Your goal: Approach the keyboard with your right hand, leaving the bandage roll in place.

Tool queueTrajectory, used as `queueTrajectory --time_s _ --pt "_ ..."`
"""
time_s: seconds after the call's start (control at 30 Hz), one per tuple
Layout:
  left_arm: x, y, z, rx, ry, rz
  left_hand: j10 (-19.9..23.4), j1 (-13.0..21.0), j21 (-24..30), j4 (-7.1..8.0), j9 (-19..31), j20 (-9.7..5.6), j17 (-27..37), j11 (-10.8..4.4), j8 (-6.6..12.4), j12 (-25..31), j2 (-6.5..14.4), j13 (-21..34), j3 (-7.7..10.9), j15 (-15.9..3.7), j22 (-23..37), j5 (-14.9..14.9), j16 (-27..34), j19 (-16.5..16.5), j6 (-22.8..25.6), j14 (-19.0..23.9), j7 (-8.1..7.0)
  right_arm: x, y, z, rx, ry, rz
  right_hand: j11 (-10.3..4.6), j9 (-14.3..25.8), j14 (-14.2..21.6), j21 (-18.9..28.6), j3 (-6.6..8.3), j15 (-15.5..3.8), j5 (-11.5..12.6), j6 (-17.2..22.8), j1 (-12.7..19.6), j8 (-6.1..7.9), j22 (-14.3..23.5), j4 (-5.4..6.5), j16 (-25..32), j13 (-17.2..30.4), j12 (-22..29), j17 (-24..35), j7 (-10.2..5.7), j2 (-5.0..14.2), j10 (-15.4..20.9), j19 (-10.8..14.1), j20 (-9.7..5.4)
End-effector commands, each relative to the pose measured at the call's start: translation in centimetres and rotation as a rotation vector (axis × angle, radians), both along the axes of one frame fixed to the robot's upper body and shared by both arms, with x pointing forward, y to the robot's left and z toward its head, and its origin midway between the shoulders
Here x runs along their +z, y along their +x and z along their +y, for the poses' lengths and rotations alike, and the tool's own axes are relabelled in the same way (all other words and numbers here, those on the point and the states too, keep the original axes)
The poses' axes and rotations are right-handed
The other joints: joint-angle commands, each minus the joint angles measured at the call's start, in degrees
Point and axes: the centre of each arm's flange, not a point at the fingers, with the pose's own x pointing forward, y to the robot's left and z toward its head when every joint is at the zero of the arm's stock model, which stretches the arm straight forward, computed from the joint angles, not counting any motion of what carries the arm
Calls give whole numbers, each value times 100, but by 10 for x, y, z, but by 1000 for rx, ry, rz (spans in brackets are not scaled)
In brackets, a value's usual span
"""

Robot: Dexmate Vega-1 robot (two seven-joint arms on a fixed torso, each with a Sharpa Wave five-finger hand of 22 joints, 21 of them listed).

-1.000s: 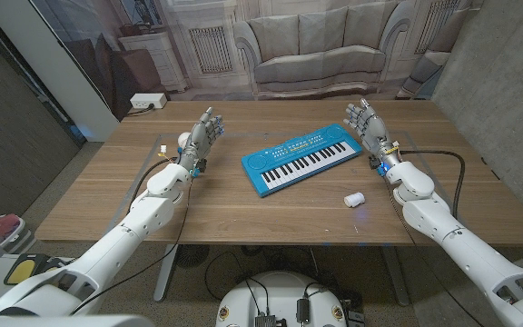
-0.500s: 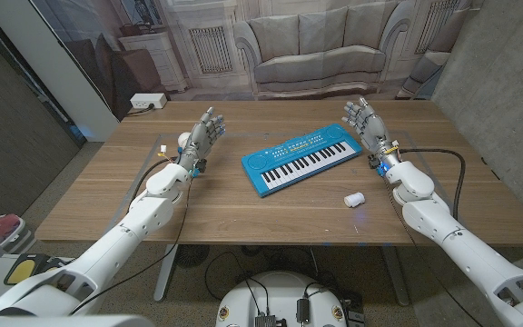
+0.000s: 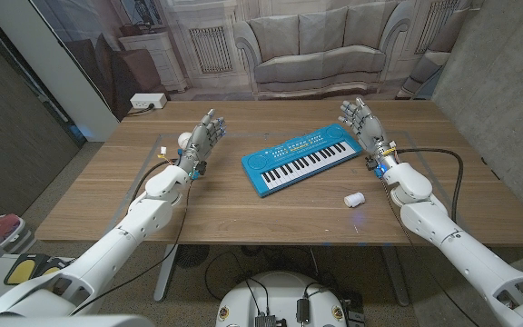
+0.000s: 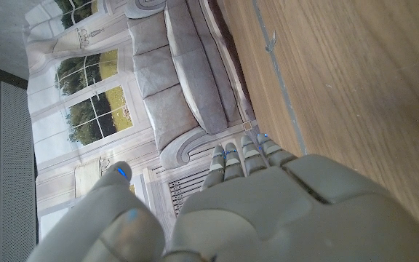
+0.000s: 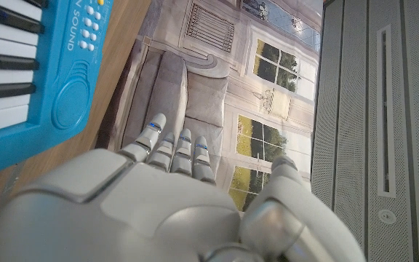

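Head view: right hand at center right, fingers spread, empty, just beside keyboard; roll lower right; left hand fingers apart, empty.

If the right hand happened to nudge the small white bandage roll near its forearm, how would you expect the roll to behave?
The bandage roll looks like a short cylinder lying on its side on the smooth wooden table, so it would probably roll. It is small and looks soft, so likely light. Nothing touches it; the blue keyboard lies apart.
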Motion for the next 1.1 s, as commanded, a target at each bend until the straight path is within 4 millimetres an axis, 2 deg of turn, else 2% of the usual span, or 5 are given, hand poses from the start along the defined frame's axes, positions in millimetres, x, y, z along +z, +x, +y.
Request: queueTrajectory --time_s 0.03,0.67,1.1 --pt "-1 -2 -1 5 9 4 47 16 23 -1 24 19 14 -16 -26 -5 -5 31 -6 19 35 20 4 21 28 6 -34 0 -7 2 -10 -21 -32 -6 21 43 -26 11 4 -14 57 45 27 18 -36 -27 23 -8 13 15 0 45 58 -175" --pt "2 -7 -1 25 25 6 61 25 15 -2 25 28 16 -24 -36 -17 5 31 -30 10 36 16 -7 20 43 9 -42 6 -18 9 -110 -92 -91 -38 22 52 -74 -1 -10 -13 71 50 22 19 -46 -36 24 -14 15 -19 2 73 76 -175" --pt "-4 -6 -2 26 12 6 57 35 7 -4 25 26 17 -35 -45 -31 14 32 -49 17 36 14 -13 13 49 10 -41 9 -27 15 -173 -130 -130 -62 22 63 -104 -8 -16 -10 89 54 23 20 -53 -40 25 -18 15 -38 4 89 96 -171"
